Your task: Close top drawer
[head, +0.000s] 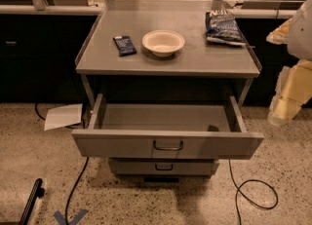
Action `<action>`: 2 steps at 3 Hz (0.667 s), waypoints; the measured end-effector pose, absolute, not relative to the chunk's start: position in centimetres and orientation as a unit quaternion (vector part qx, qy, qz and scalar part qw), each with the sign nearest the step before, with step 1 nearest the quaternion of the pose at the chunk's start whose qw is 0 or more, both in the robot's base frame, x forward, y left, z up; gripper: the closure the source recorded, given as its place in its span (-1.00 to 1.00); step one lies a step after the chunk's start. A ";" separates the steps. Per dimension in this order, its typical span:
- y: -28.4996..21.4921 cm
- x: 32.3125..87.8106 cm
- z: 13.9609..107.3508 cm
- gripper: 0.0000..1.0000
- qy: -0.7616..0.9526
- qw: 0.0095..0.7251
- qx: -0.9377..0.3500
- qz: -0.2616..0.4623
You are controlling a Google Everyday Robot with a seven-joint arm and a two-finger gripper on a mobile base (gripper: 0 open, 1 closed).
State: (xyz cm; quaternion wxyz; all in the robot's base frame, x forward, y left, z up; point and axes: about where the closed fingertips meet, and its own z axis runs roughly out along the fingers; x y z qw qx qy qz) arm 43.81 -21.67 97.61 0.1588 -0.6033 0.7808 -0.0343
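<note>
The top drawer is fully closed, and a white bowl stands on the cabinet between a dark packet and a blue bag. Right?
No: the camera view shows the top drawer pulled open. The white bowl, dark packet and blue bag are as stated. The gripper is at the right, away from it.

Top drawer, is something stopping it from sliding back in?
Nothing I can see. The top drawer is pulled out and its tray looks empty, but for an unclear dark patch at the front right. The hand is off to its right, not touching it.
</note>
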 end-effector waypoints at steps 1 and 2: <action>-21.7 43.8 97.6 -1.00 0.781 0.159 -0.603 -0.034; -21.5 43.2 97.1 -1.00 0.782 0.178 -0.597 -0.025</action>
